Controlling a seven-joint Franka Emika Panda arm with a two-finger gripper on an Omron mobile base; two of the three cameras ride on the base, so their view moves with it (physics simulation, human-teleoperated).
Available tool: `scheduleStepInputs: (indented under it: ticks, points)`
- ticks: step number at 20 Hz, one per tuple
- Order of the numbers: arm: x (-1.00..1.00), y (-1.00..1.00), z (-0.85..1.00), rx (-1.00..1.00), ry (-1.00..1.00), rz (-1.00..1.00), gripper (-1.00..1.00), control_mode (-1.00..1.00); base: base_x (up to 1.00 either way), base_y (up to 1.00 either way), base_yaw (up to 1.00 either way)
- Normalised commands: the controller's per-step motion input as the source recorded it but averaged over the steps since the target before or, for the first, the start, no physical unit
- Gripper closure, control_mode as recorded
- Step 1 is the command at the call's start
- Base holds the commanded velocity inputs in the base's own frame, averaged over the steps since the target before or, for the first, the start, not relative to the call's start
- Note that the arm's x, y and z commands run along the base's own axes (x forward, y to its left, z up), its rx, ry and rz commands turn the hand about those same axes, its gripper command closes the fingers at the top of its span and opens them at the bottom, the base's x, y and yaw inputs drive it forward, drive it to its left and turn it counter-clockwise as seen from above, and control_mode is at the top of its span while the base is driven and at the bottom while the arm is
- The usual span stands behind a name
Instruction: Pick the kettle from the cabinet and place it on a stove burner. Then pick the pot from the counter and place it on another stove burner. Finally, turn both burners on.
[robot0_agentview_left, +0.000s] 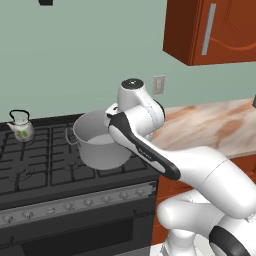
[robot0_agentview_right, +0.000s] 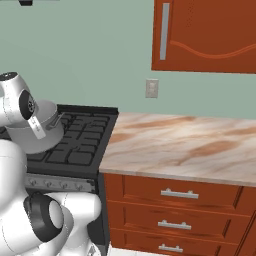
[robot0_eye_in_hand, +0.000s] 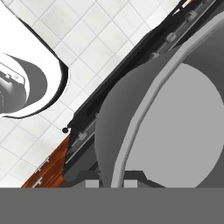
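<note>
My gripper (robot0_eye_in_hand: 111, 183) is shut on the rim of the grey metal pot (robot0_eye_in_hand: 175, 122), with one fingertip on each side of the wall. The pot (robot0_agentview_left: 100, 142) hangs slightly tilted over the right half of the black stove (robot0_agentview_left: 45, 162), partly behind my forearm; from the other side the pot (robot0_agentview_right: 47, 131) shows over the stove (robot0_agentview_right: 85, 140). The small white kettle (robot0_agentview_left: 21, 127) with leaf print stands upright on the back left burner. The reddish-brown cabinet (robot0_agentview_left: 215, 30) (robot0_agentview_right: 205, 35) hangs above the counter (robot0_agentview_left: 210, 125) (robot0_agentview_right: 180, 145), door closed.
A grey knob strip (robot0_agentview_left: 75, 204) (robot0_agentview_right: 60, 183) runs along the stove's front. A wall outlet (robot0_agentview_left: 158, 85) (robot0_agentview_right: 151, 88) sits above the counter's left end. Wooden drawers (robot0_agentview_right: 180, 195) lie under the marbled slab. White floor tiles (robot0_eye_in_hand: 65, 39) show below.
</note>
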Motion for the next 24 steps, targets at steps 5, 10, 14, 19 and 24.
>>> scheduleStepInputs:
  ticks: [5,10,14,19,24]
  points:
    - [0.00,0.00,0.00,0.00,0.00,0.00,1.00,-1.00,0.00,0.00,0.00]
    - [0.00,0.03,0.00,0.00,0.00,0.00,1.00,-1.00,0.00,0.00,0.00]
    - [0.00,0.18,0.00,0.00,0.00,0.00,1.00,-1.00,0.00,0.00,0.00]
    - [0.00,0.43,0.00,0.00,0.00,0.00,1.00,-1.00,0.00,0.00,0.00]
    - [0.06,0.58,0.00,-0.02,0.00,0.00,1.00,-1.00,0.00,0.00,0.00]
